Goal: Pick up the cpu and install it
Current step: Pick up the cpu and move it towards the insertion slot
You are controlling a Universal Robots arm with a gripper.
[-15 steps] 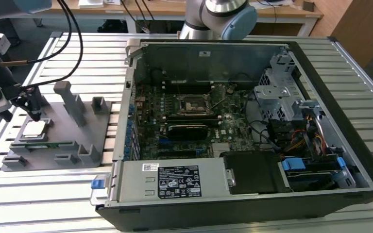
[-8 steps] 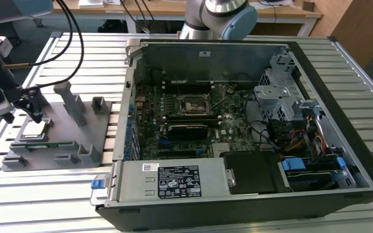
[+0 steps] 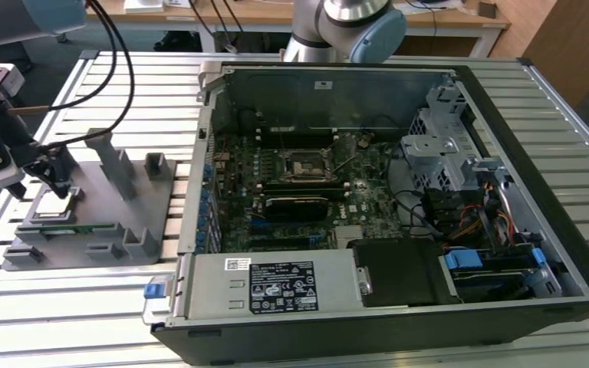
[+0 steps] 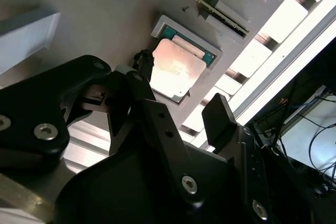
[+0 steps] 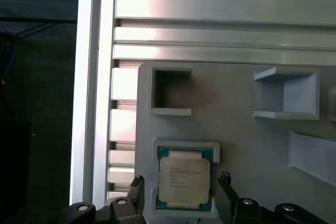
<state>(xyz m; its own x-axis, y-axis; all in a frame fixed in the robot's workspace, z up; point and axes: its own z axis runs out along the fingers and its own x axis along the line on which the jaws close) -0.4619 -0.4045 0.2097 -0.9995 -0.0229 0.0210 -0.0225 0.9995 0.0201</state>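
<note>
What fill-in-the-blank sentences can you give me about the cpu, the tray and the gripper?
1. The cpu lies in a pocket of the grey tray with its silvery top facing ____.
2. The gripper straddles the cpu with its jaws ____.
3. In the exterior view, the tray stands on that view's ____ side of the open computer case.
Missing words: up; open; left.
</note>
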